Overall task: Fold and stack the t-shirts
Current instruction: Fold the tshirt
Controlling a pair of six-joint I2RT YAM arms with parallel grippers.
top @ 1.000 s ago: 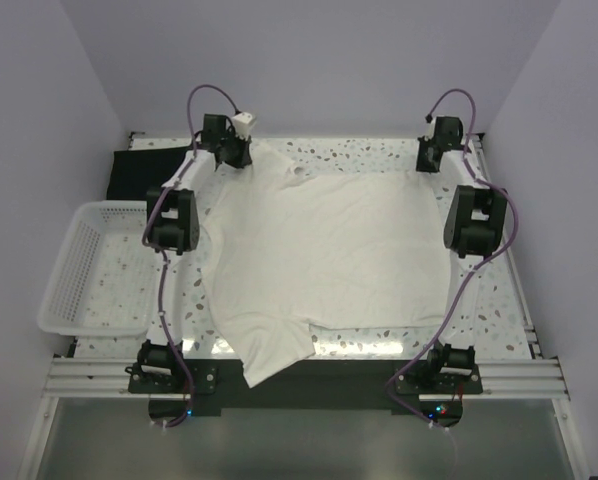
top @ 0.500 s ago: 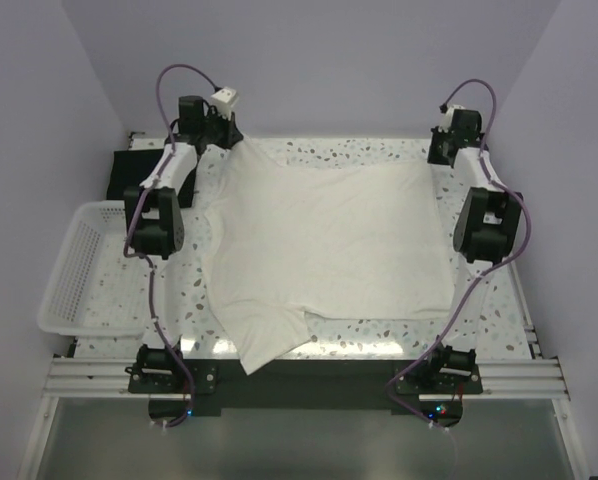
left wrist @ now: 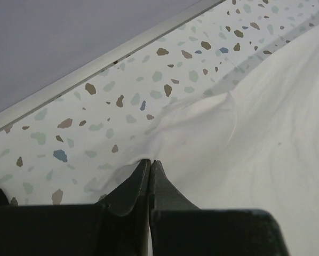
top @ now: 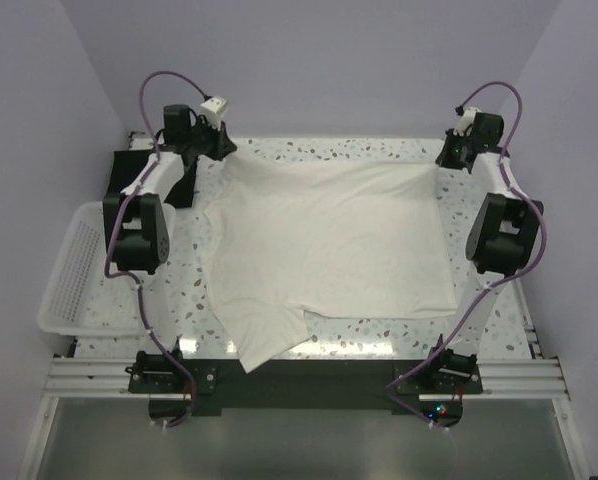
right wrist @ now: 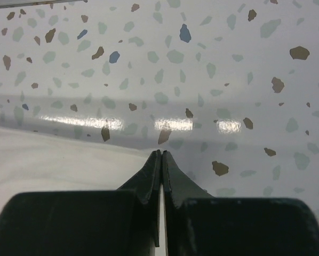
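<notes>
**At the desk's far edge, two pincers hold a cream shirt taut**

Left pincer (top: 216, 143) and right pincer (top: 453, 158) are each clenched on a far corner of the cream t-shirt (top: 329, 240), likely stretching it flat for folding. It covers the middle of the desk (top: 369, 148), with one sleeve drooping over the front edge. Far left lies the black t-shirt (top: 129, 170), beside a white lattice basket (top: 64, 290). Little room remains behind.

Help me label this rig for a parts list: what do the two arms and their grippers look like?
The left arm and right arm both have chunky black joint housings, white links and looping purple cables. The left gripper and right gripper each have two black, tapering fingers.
</notes>
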